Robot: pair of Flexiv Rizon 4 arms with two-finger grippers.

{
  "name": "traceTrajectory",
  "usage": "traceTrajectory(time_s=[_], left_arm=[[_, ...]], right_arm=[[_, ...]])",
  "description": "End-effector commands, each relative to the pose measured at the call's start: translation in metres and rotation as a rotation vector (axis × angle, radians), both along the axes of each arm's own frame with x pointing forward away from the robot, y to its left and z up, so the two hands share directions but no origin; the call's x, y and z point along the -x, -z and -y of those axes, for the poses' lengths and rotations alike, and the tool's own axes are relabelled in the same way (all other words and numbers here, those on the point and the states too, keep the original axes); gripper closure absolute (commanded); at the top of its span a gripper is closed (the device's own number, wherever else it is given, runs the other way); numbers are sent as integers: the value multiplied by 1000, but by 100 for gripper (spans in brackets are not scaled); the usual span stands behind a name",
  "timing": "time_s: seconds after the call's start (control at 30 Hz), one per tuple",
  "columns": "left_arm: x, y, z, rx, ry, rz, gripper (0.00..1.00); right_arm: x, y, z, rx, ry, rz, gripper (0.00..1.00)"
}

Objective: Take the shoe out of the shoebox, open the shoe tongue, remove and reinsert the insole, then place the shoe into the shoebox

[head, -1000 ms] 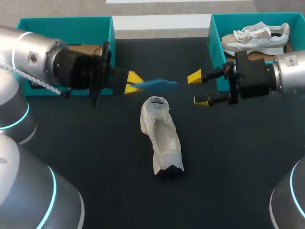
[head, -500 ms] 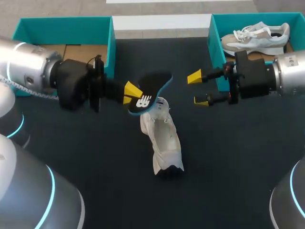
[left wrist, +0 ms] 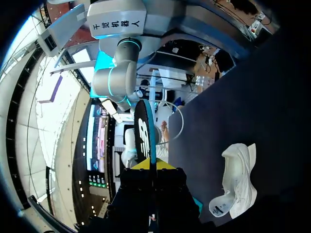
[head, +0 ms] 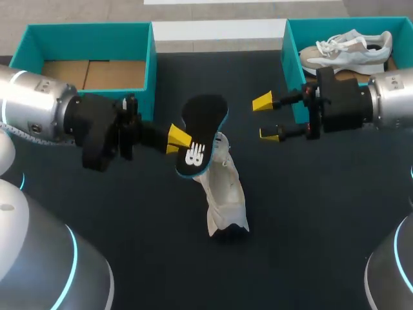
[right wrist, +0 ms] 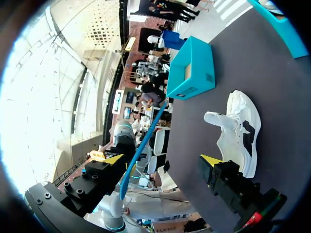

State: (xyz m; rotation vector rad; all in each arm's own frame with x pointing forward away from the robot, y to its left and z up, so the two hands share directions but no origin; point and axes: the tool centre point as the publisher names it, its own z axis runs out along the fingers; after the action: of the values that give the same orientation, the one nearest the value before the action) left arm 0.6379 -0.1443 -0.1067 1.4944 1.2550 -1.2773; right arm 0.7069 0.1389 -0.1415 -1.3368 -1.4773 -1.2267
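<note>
A black insole (head: 201, 129) with a blue rim and a white logo stands tilted above the toe end of the white shoe (head: 222, 190), which lies on the dark table. My left gripper (head: 179, 139) is shut on the insole's edge. In the left wrist view the insole (left wrist: 143, 133) rises straight out of the gripper (left wrist: 153, 165), with the shoe (left wrist: 237, 177) off to its side. My right gripper (head: 266, 117) hangs open to the right of the insole, empty. In the right wrist view the insole (right wrist: 146, 138) shows edge-on ahead of that gripper (right wrist: 163, 160), beside the shoe (right wrist: 238, 128).
A teal shoebox (head: 151, 61) with a bare cardboard floor stands at the back left. A second teal shoebox (head: 288, 48) at the back right holds another pale sneaker (head: 345, 50). The dark table (head: 322, 219) stretches around the shoe.
My left gripper has turned the insole from standing on edge to tilted face-up and brought it down toward the shoe's toe end, while the left arm drew back leftward. The right arm has not moved.
</note>
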Motion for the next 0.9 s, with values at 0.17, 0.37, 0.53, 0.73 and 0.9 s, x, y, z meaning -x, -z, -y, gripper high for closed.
traceTrajectory(time_s=[0.17, 0.37, 0.53, 0.73, 0.9], left_arm=[[-13, 3, 5, -52, 32, 220, 100], [-19, 13, 18, -64, 48, 297, 100], [-20, 23, 32, -61, 66, 305, 100], [-26, 33, 48, -65, 60, 331, 100], [-36, 36, 56, -48, 8, 354, 100]], right_arm=[[-9, -5, -26, -25, -40, -16, 0], [-10, -4, -36, -39, -57, -35, 0], [-12, -8, -43, -36, -69, -37, 0], [-13, -11, -51, -39, -72, -35, 24], [-11, -9, -55, -49, -71, -44, 45]])
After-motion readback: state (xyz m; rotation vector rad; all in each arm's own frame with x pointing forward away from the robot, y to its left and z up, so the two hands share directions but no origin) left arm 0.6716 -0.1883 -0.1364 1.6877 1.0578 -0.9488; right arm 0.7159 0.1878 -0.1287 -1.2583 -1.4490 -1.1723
